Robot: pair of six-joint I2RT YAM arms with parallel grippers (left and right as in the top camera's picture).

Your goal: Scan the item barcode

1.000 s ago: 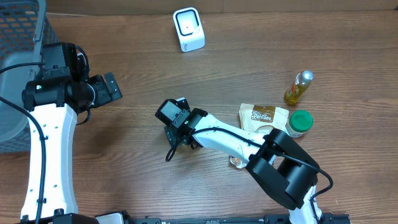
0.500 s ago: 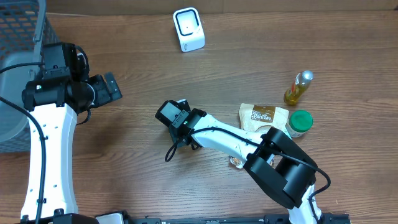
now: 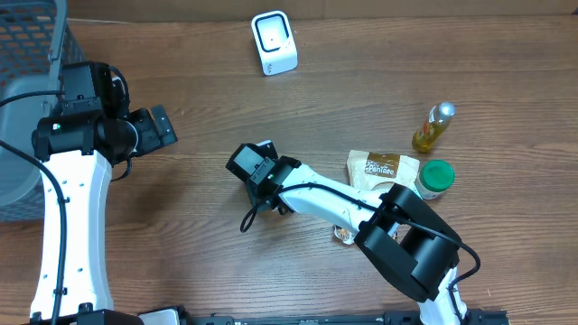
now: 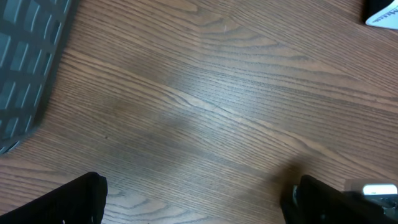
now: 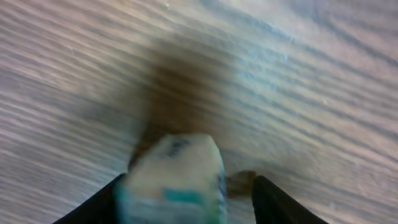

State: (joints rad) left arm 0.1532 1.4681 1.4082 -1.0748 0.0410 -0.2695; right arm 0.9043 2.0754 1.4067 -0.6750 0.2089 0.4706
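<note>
At the middle of a brown wood-grain table [image 3: 379, 72], the right gripper [image 5: 186, 205] is straddling a small pale packet with a teal band [image 5: 177, 174] — the item to be scanned — its jaws standing partly apart on either side. The wrist view is showing too much blur to say whether they are pinching the packet or merely framing it. The packet is sitting closer to one finger, with a gap showing at the other. From overhead the packet is hiding beneath the gripper. The white box-shaped scanner [image 3: 274, 42] is waiting at the far edge of the table, well apart from it, and the left gripper [image 4: 199, 202] is hanging wide open and empty near a grey mesh basket [image 3: 27, 45]

The danger is lying in that off-centre hold: closing unevenly, the jaws are likely to be shoving the packet sideways or tipping it rather than seizing it, and a loose pinch is risking a drop on the carry to the scanner. Nothing here is showing where the barcode is facing — presented the wrong way round, the packet is going unread
</note>
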